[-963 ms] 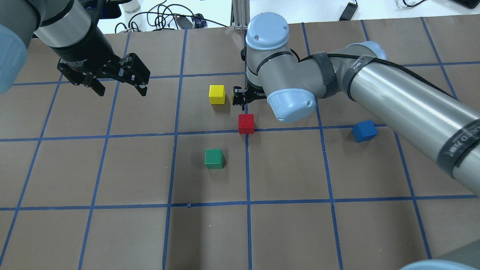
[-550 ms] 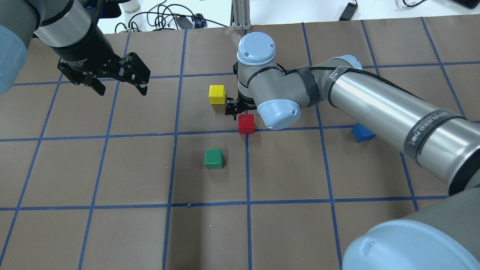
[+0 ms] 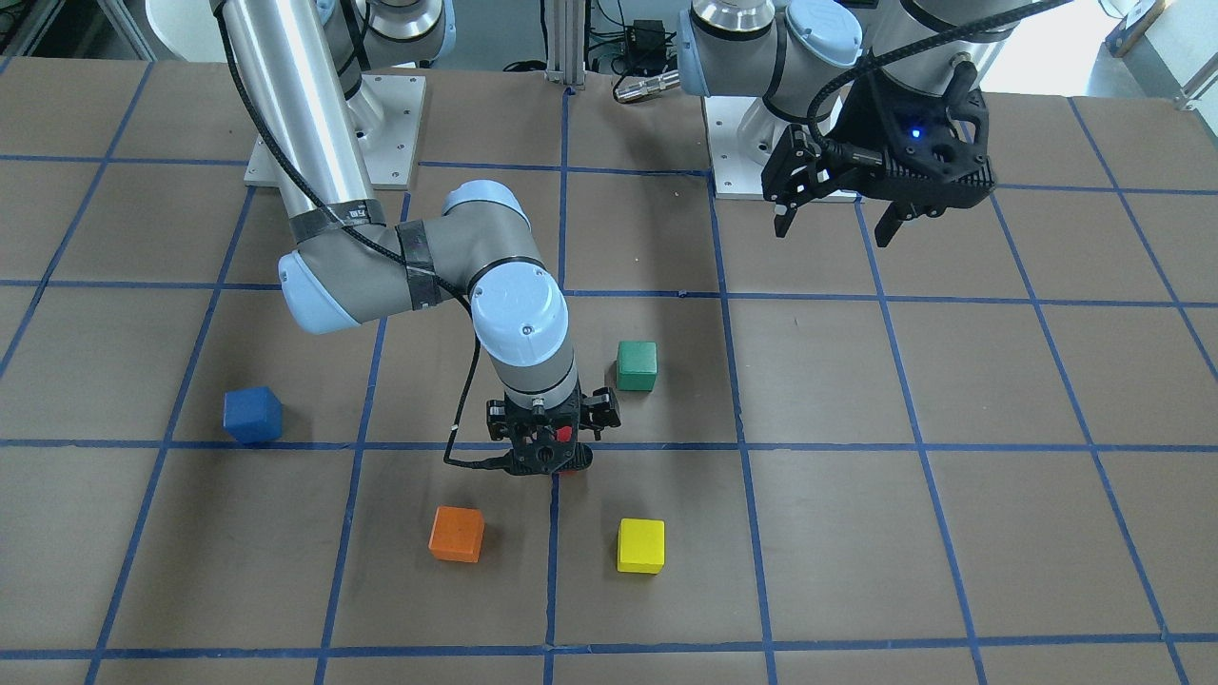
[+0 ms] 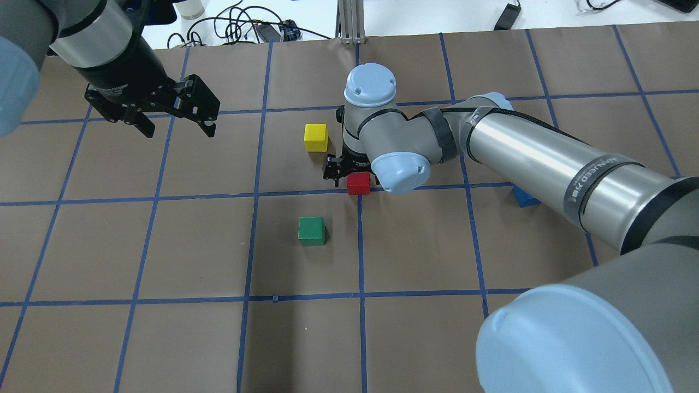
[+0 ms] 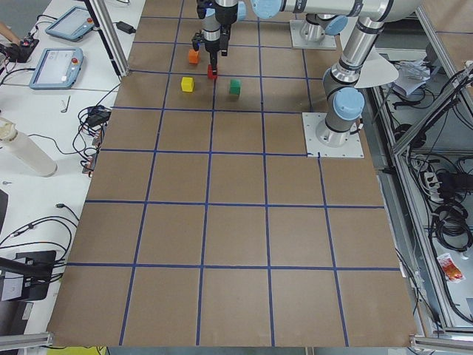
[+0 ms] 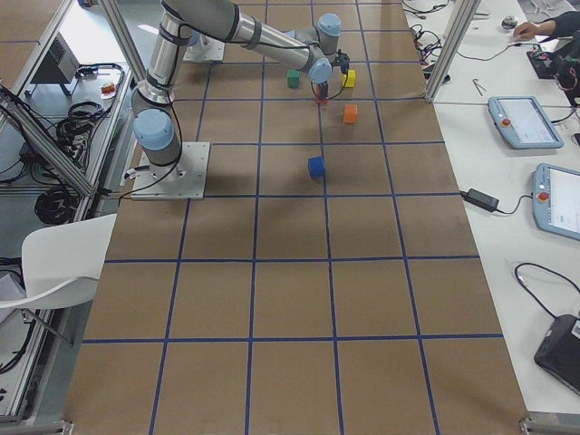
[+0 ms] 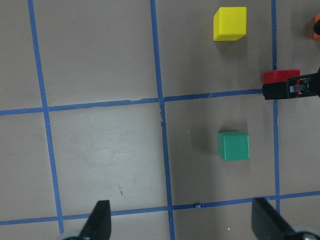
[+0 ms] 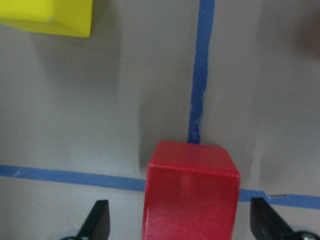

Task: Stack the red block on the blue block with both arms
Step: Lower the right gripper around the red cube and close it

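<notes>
My left gripper [image 4: 177,131] hangs above the table [image 4: 164,349] toward its left end, its fingers spread wide and holding nothing. Near the table's middle, my right gripper [image 8: 182,222] is low, its fingers wide apart on either side of the red block [image 4: 359,184], with a gap on each side. The blue block [image 3: 252,416] sits alone further toward the right end.

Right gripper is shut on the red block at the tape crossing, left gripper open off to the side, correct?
Not shut: the right wrist view shows the right gripper open, fingers clear of the red block on both sides. The rest holds, left gripper open off to the side.
</notes>
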`<state>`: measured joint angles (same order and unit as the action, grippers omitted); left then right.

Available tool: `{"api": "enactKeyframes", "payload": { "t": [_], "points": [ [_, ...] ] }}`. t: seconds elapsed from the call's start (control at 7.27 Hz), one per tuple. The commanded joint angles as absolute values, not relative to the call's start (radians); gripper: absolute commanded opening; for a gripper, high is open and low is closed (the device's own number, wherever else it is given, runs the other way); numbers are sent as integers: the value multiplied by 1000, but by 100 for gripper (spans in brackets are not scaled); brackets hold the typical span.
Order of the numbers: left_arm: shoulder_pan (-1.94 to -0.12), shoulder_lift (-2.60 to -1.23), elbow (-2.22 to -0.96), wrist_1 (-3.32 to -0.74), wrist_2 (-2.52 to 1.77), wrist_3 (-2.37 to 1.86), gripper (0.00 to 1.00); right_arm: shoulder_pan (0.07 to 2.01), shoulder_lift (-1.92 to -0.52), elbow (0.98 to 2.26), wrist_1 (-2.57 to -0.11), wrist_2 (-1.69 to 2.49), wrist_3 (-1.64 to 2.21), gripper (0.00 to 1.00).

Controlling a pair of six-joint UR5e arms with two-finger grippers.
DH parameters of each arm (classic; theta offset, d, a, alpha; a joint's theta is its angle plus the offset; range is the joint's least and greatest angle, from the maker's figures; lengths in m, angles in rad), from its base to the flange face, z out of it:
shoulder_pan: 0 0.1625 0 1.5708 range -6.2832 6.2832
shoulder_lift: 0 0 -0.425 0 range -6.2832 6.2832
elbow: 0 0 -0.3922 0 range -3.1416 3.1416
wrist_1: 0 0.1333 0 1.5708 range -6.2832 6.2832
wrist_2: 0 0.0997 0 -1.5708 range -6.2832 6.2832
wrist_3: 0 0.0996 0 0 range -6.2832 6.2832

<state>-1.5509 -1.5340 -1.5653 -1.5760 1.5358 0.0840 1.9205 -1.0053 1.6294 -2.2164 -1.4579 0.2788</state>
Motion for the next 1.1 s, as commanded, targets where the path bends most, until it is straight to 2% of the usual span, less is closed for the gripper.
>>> {"api": "enactKeyframes", "payload": {
  "t": [0.0,0.14,0.55,0.96],
  "points": [
    [-1551,-1534,-1565,-1575,1536,83,100,1919,-989,1631,-2235,-1453,272,64],
    [-1551,-1534,-1566,-1577,1536,84,100,1919,-991,1628,-2233,-1453,282,1],
    [-1551,-1534,-1566,-1577,1534,83,100,1917,-1002,1591,-2215,-1462,288,0],
    [-1551,-1534,-1566,-1577,1534,84,100,1818,-1113,1499,-1957,-1494,272,0]
  ]
}}
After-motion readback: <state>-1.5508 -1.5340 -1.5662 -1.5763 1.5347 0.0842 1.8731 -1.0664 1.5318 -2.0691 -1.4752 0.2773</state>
